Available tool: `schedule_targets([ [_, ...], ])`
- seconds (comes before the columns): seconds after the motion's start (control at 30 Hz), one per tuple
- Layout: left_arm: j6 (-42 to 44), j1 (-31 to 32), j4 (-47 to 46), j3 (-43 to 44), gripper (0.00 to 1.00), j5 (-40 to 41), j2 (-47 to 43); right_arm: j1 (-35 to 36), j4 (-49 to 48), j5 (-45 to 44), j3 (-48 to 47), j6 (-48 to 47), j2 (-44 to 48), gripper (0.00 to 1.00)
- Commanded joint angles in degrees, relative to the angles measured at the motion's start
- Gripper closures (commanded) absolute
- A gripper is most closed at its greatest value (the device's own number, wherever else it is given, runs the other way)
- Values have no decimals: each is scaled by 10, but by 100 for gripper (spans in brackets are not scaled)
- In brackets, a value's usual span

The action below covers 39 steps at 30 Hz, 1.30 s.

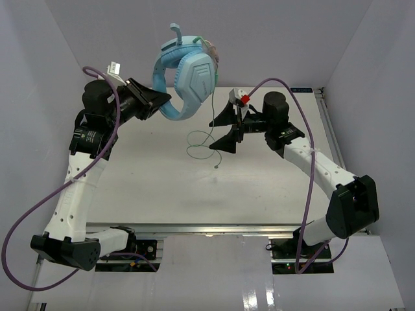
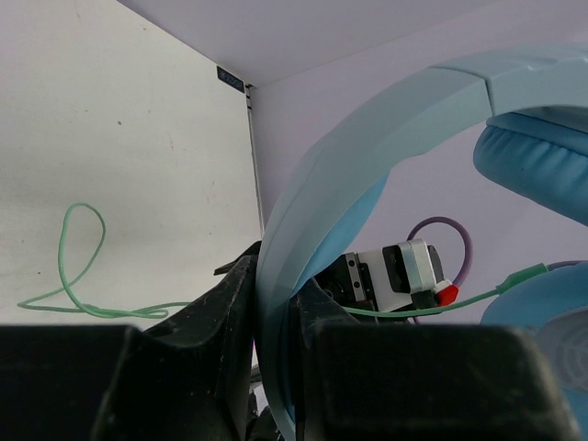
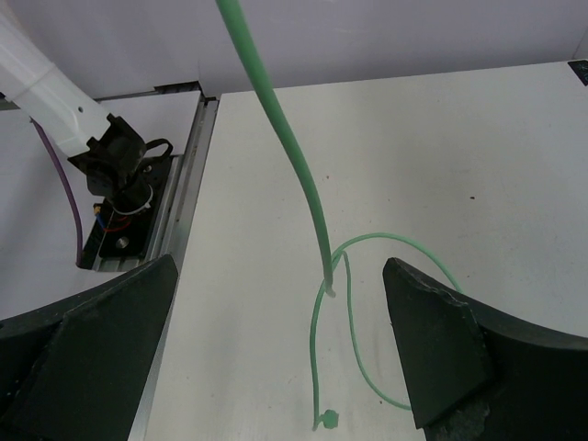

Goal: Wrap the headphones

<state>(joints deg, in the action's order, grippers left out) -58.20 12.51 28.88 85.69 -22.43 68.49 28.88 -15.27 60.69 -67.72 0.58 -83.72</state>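
**Entry: headset wrapping, cable stage**

1. **Headphones** (image 1: 188,78). Light blue, padded band, angular earcups. They are held in the air, clear of the bench (image 1: 272,188), over its far left part. The earcups hang to the right of the grip. Judged reason: lifting the headset lets the lead drop free and leaves room all round it for winding.

2. **Left fingers** (image 1: 152,97). Closed on the band of the headphones. In the left wrist view the band stands edgewise, pinched between the two. Judged role: a fixed holder that keeps the headset steady while the other arm works.

3. **Cable** (image 3: 296,156). Thin and pale green. It runs from the earcup side straight down to the bench and ends there in a few loose loops. The plug (image 3: 326,421) lies free on the surface. No turns show on the band. Whether any sit near the upper earcup is too small to tell.

4. **Right fingers** (image 1: 225,115). Spread wide and holding nothing. The hanging strand passes between them and, in the right wrist view, touches neither. Judged reason: they straddle the strand so they can close on it and carry it round the headset.

5. **Status (judgement)**. Winding has not begun. The next move calls for a firm pinch on the strand. It is thin and slack, so it could slip out or snag on its own loops.
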Motion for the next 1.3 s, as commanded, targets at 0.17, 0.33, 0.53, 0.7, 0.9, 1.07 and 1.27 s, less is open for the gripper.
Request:
schedule_targets([
  [0.17, -33, 1, -51, 20, 100, -16, -26, 7, 15, -43, 2, -11, 25, 0],
  [0.33, -22, 1, -50, 16, 100, 1, -35, 12, 100, -47, 63, -124, 69, 1],
  [0.53, -25, 1, -52, 13, 100, 5, -33, 54, 141, -122, 127, -144, 104, 0],
  [0.7, -25, 1, -54, 9, 100, 8, -39, 74, 129, -183, 122, -107, 87, 7],
  [0.9, -26, 1, -54, 5, 100, 10, -42, 102, 130, -244, 84, -103, 41, 30],
  [1.07, -26, 1, -52, 4, 100, 13, -43, 111, 128, -274, 77, -111, 23, 84],
  [1.27, -29, 1, -54, 1, 100, 23, -46, 110, 149, -258, 98, -155, 58, 92],
])
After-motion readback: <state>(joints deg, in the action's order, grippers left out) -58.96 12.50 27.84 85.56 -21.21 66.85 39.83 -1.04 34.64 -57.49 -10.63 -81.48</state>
